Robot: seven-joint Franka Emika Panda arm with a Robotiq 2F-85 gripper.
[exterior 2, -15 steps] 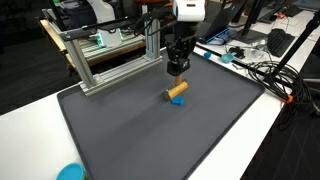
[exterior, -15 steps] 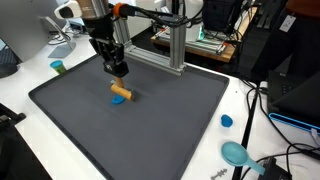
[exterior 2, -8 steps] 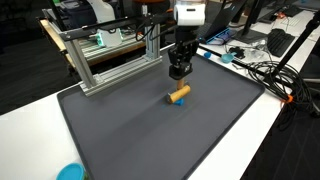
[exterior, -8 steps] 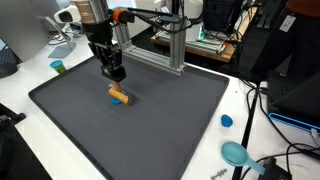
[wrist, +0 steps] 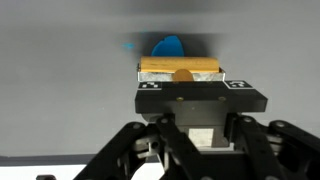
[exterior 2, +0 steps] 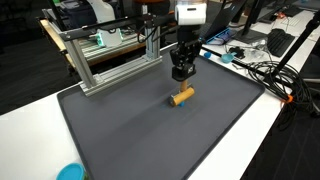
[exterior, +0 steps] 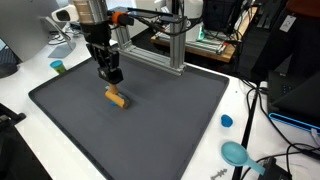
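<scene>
We find the gripper (exterior: 113,77) raised above the dark mat (exterior: 170,120) in both exterior views, its fingers clenched on a tan cylinder (exterior: 116,97), which hangs just below them, tilted, clear of the mat. In an exterior view the cylinder (exterior 2: 182,96) reads the same way, under the gripper (exterior 2: 181,73). In the wrist view the cylinder (wrist: 180,68) lies crosswise at the fingertips, with a blue piece (wrist: 167,46) showing beyond it; we cannot tell whether the 2 touch. The mat covers a white surface (exterior: 60,160). An aluminium frame (exterior 2: 110,55) stands at the mat's far edge. A blue cap (exterior: 227,121) lies on the surface, well apart from the gripper.
</scene>
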